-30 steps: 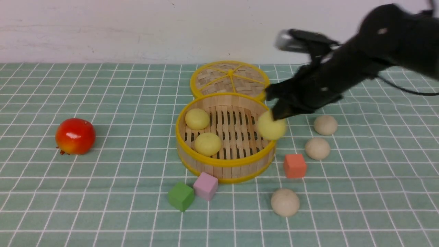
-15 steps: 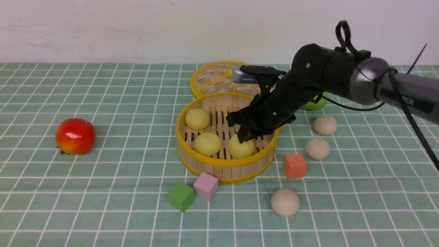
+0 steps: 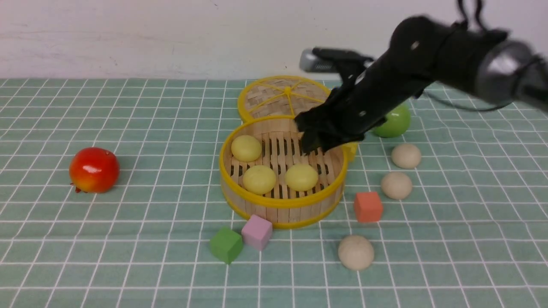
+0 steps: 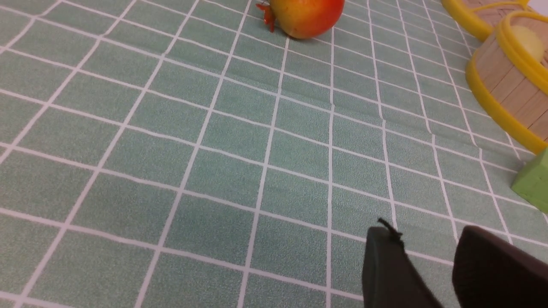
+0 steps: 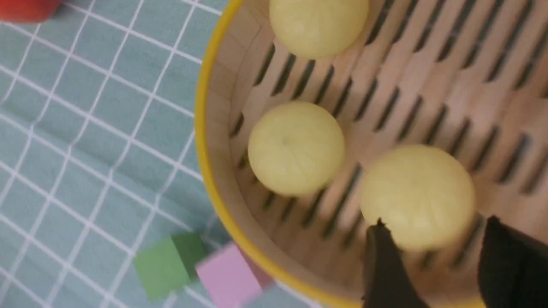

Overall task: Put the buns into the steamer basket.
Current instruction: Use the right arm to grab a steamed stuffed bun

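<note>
light: bright, even | shadows: faint | blur: right arm (image 3: 428, 55)

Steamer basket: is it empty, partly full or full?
Partly full: three yellow buns lie on the basket floor; three beige buns lie outside it.

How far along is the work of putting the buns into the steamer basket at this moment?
Done: three yellow buns lie on the slatted floor of the steamer basket. In hand: nothing; the right hand hangs open above the basket, empty. Left: three beige buns lie on the cloth, on the basket's right side.
</note>
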`<state>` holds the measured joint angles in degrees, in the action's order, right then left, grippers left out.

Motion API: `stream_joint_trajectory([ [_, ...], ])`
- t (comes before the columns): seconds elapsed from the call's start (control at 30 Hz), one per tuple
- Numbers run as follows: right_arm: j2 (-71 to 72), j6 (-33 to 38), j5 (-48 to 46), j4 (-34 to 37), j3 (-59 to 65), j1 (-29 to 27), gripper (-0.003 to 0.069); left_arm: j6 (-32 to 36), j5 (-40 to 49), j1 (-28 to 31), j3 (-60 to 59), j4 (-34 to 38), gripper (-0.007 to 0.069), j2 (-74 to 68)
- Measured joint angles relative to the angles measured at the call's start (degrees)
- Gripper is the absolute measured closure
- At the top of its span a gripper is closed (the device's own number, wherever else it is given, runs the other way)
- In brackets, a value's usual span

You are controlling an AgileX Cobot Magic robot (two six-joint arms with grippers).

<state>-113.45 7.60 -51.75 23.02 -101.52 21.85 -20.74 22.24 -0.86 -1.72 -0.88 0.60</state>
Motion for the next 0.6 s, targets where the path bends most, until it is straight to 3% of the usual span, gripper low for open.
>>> stream_joint_trajectory([
  [0.13,4.8,-3.53,-8.59,-8.56,0.26,-0.46,0.0311,0.0,0.0,0.0,0.0,0.0,0.0389,0.0],
  [0.27,6.13,-7.6,-11.19,-12.37,5.22,0.35,0.0323,0.0,0.0,0.0,0.0,0.0,0.0387,0.0],
  [0.6,6.0,-11.24,0.09,-13.0,20.98,5.28,0.0372,0.0,0.0,0.0,0.0,0.0,0.0386,0.0],
])
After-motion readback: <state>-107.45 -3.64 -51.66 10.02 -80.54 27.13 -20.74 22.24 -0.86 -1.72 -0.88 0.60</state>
